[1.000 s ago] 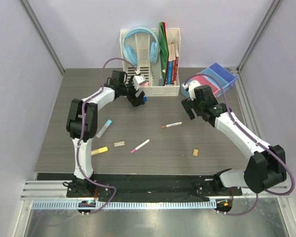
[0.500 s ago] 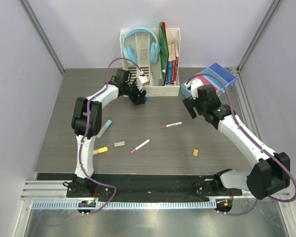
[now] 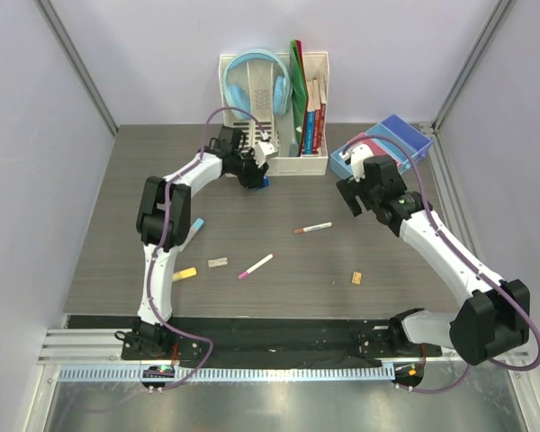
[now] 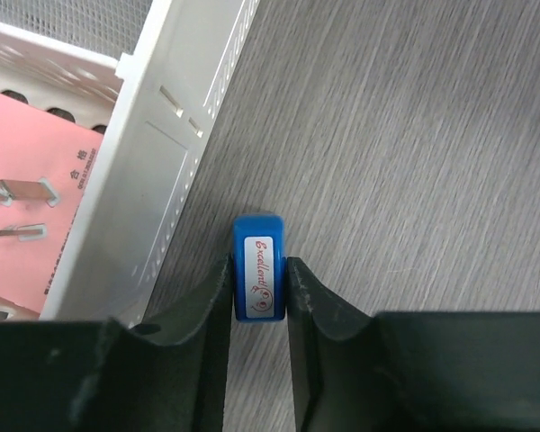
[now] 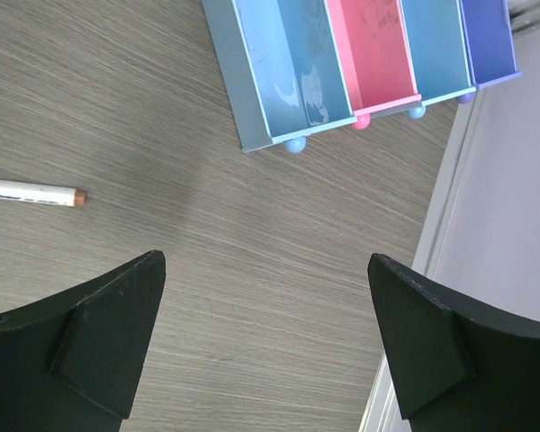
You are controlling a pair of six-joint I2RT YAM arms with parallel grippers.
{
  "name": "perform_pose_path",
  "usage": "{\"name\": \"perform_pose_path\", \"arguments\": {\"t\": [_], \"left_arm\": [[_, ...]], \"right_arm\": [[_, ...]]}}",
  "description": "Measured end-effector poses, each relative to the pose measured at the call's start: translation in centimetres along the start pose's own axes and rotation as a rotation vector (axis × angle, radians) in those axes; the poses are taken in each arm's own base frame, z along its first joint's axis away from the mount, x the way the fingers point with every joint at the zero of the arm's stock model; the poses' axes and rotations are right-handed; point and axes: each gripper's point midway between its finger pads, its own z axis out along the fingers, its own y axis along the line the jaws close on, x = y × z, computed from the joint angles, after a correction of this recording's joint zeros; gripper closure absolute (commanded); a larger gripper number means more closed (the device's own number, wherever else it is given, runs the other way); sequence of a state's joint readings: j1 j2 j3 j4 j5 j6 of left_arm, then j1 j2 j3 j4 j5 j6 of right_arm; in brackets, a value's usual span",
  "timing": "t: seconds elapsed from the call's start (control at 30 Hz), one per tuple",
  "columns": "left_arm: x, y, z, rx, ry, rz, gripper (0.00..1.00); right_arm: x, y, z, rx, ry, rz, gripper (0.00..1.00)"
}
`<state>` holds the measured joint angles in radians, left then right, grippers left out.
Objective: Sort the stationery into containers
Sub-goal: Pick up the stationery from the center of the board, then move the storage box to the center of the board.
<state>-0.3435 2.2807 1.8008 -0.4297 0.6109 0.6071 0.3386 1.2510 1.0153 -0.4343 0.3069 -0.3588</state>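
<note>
stationery lies scattered on the desk (image 3: 414, 261): a yellow highlighter (image 3: 183, 274), a grey block (image 3: 218, 263), a pink-tipped pen (image 3: 256, 265), a white marker (image 3: 312, 228) and a tan block (image 3: 355, 278) sit mid-desk, well apart from the row of bins (image 5: 292, 67) at the far right. the left arm is folded at the elbow and reaches to the far side, wrist low by the foot of the white organiser (image 4: 162, 153). the left fingers (image 4: 214, 301) are narrow, pressed on both sides of a small blue block (image 4: 257, 279) that sits just beside the organiser. the right arm stretches diagonally forward, with the right fingers (image 5: 99, 333) spread wide above bare desk near the bins, holding nothing.
</note>
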Motion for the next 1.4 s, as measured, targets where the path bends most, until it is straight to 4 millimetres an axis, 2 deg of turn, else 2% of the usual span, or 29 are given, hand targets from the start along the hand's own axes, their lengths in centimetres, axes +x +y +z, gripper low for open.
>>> {"name": "perform_pose_path", "arguments": {"t": [0.1, 0.23, 0.37, 0.53, 0.73, 0.87, 1.03, 1.2, 1.4], "left_arm": [[0.0, -0.1, 0.1, 0.001, 0.008, 0.009, 0.87], [-0.2, -0.3, 0.2, 0.001, 0.017, 0.029, 1.0], [-0.2, -0.6, 0.3, 0.003, 0.024, 0.037, 1.0], [-0.2, -0.8, 0.3, 0.008, 0.034, 0.035, 1.0], [0.2, -1.6, -0.6, -0.005, 0.077, 0.017, 1.0], [0.4, -3.0, -3.1, -0.025, 0.117, -0.012, 1.0], [-1.4, -4.2, -7.8, -0.099, 0.115, 0.006, 1.0], [-2.6, -6.1, -11.9, -0.146, 0.097, 0.005, 1.0], [-2.5, -8.4, -15.2, -0.178, 0.095, 0.0, 1.0]], "right_arm": [[0.6, -0.5, 0.9, 0.004, 0.024, 0.005, 0.0], [2.0, -1.5, 3.1, -0.004, 0.09, 0.035, 0.0], [2.0, -3.2, 5.1, 0.002, 0.122, 0.074, 0.0], [0.1, -5.5, 7.3, 0.024, 0.11, 0.104, 0.0], [-2.3, -6.5, 10.4, 0.016, 0.091, 0.094, 0.01], [-3.2, -6.6, 13.1, 0.004, 0.097, 0.088, 0.05], [-2.9, -6.2, 16.5, -0.019, 0.127, 0.089, 0.06], [-1.9, -6.6, 18.3, -0.032, 0.149, 0.108, 0.09], [-0.4, -7.0, 19.4, -0.036, 0.179, 0.125, 0.14]]}}
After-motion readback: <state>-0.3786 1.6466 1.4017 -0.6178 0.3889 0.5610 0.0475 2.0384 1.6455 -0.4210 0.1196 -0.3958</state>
